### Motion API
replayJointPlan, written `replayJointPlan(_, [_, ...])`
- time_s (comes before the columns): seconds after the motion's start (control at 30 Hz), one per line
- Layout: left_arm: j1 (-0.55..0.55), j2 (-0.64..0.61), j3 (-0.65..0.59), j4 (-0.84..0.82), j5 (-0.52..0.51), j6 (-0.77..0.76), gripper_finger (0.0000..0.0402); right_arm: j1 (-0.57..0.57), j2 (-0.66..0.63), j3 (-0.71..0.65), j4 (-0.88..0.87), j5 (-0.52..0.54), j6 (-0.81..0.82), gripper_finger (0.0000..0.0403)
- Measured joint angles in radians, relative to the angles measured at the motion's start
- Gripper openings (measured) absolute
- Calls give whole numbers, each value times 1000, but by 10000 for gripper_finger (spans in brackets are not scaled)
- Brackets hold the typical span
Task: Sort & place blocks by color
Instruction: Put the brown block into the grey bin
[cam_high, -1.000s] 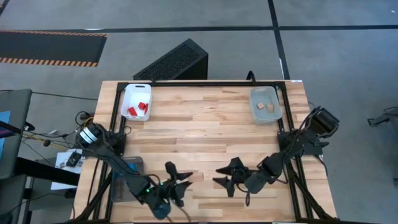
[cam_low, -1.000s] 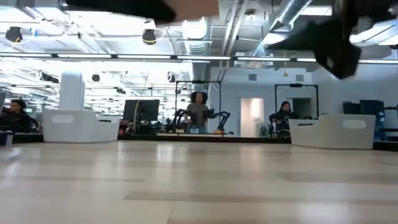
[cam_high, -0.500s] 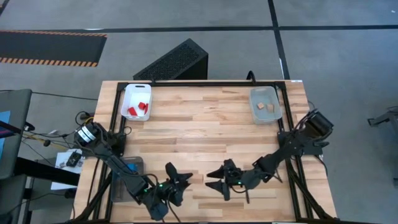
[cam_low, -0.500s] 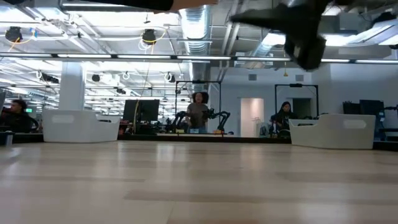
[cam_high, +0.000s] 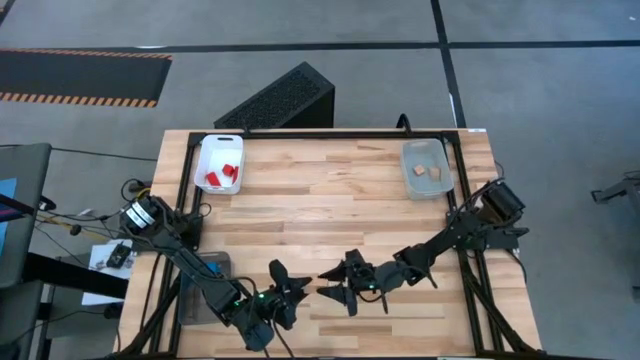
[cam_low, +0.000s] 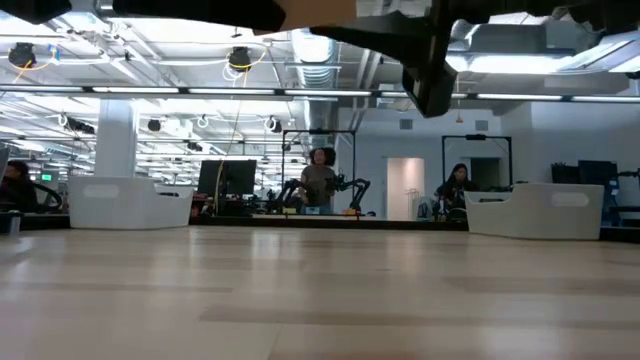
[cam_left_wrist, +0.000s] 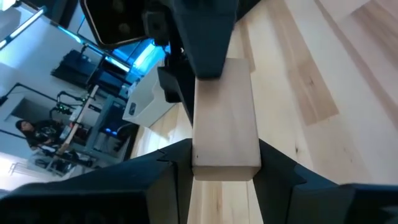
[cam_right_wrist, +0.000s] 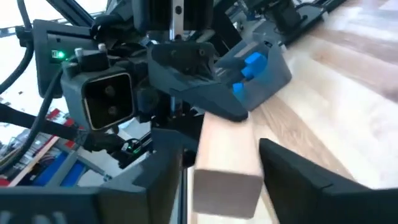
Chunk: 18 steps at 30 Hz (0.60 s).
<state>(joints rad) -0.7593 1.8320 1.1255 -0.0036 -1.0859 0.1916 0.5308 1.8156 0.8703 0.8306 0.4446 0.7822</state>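
Observation:
A plain light-wood block (cam_left_wrist: 224, 118) sits in my left gripper (cam_left_wrist: 225, 171) above the table's near middle, also seen as the block (cam_right_wrist: 227, 165) in the right wrist view. My right gripper (cam_right_wrist: 221, 177) is open, and its fingers stand around the block's free end without plainly touching. In the high view the left gripper (cam_high: 297, 290) and right gripper (cam_high: 333, 290) face each other. Red blocks (cam_high: 222, 175) lie in a white tray (cam_high: 205, 150). Two wood blocks (cam_high: 428, 172) lie in a clear tray (cam_high: 444, 160). Blue blocks (cam_right_wrist: 250, 65) lie in a grey tray (cam_right_wrist: 277, 78). My left gripper pinches the wood block at its near end (cam_left_wrist: 224, 158), one finger on each long side. The fingers come level from the table's left and lie along the block. The block sticks out ahead of them toward the right gripper, lifted clear of the table.
The white tray (cam_low: 130, 200) and the clear tray (cam_low: 535, 210) stand at the table's far corners, and the grey tray (cam_high: 212, 262) is by the left arm at the near left. Bare wood (cam_high: 330, 200) lies between them. People stand in the room beyond.
My right gripper has travelled toward the table's left, up to the left gripper, and its open fingers now stand around the block's free end. The left gripper has kept its hold and stayed nearly in place.

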Motion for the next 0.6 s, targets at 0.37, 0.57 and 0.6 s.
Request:
replayJointPlan(0.37, [36, 2, -2, -51, -47, -135, 144, -68, -25, 0, -116, -82, 34, 122])
replayJointPlan(0.57, [124, -1, 2, -249, -19, -292, 222, -160, -139, -2, -332, -83, -29, 122])
replayJointPlan(0.6, [142, -1, 2, -291, -6, -314, 237, -177, -163, -2, -382, -83, -34, 122])
